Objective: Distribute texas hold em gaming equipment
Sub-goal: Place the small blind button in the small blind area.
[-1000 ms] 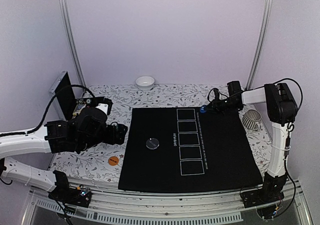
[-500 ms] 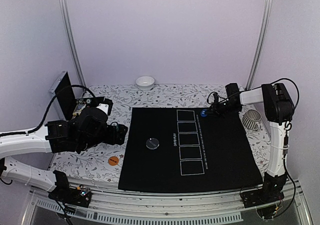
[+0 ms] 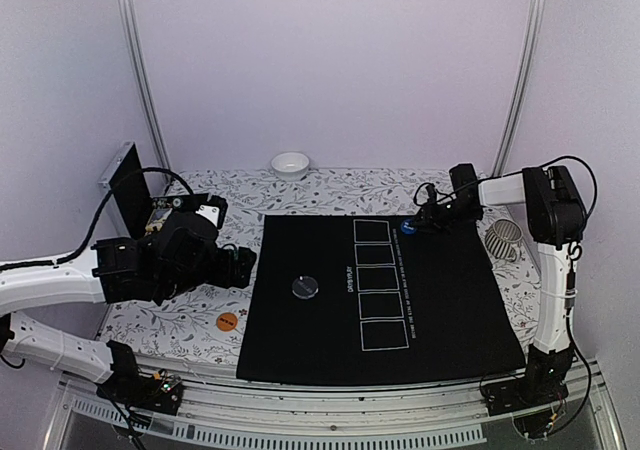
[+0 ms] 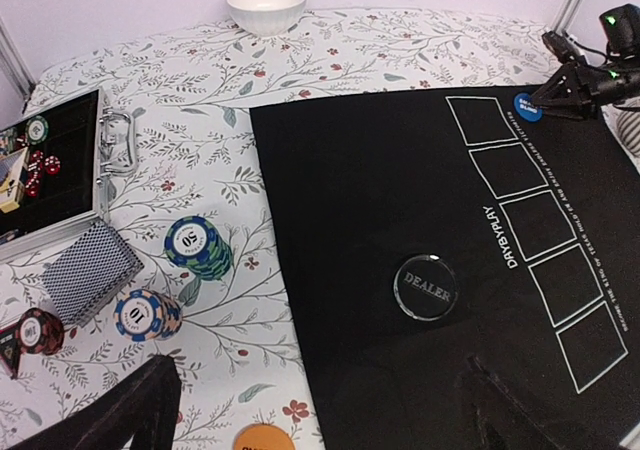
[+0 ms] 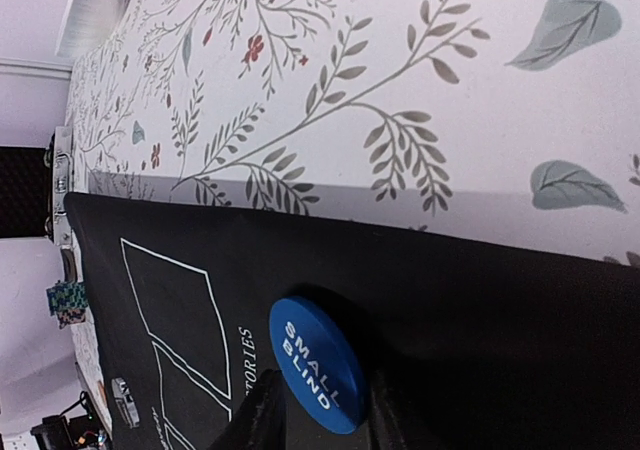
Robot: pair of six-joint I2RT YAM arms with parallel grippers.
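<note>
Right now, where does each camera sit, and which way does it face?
Top external: high behind the bases, looking down on the black mat; left arm and right arm show.
Left wrist: left of the mat, facing across it; its fingers show.
Right wrist: low at the mat's far edge, on the blue disc; its fingers show.
All show that disc.

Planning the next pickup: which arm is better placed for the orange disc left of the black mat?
Left. The left pincer, open, hangs on that side near the orange disc; the right pincer is across the mat at the blue disc.
</note>
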